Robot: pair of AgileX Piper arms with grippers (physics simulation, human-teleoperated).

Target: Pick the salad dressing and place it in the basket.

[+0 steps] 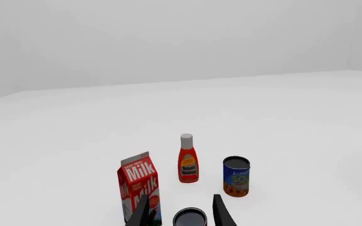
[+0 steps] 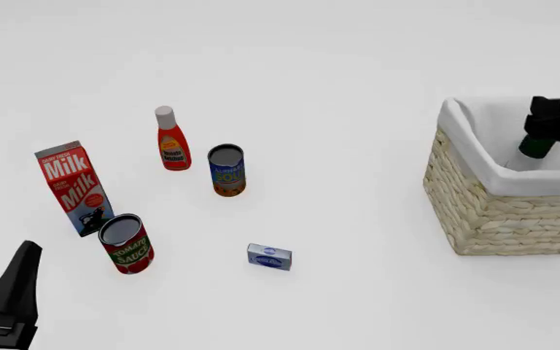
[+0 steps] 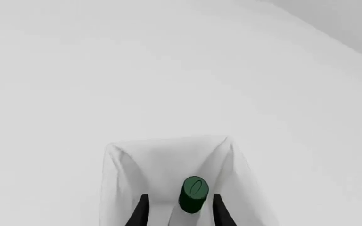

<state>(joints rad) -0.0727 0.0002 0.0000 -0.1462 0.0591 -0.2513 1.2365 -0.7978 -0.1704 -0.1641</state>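
Observation:
The salad dressing shows only as a dark green cap point(image 2: 538, 146) rising from inside the basket point(image 2: 504, 219), a tan wicker square with a white liner at the table's right. My right gripper point(image 2: 545, 117) hovers just above it, over the basket's interior. In the right wrist view the cap point(image 3: 193, 193) stands between the spread fingers of the right gripper point(image 3: 179, 195) without touching either, with the liner point(image 3: 124, 179) around it. The bottle's body is hidden. My left gripper point(image 2: 15, 288) sits low at the near left, open and empty point(image 1: 179, 195).
On the left half stand a milk carton point(image 2: 74, 186), a red bottle with a white cap point(image 2: 171, 142), a blue soup can point(image 2: 227, 170) and a tomato sauce can point(image 2: 127, 244). A small blue-and-white box point(image 2: 269, 257) lies near the middle.

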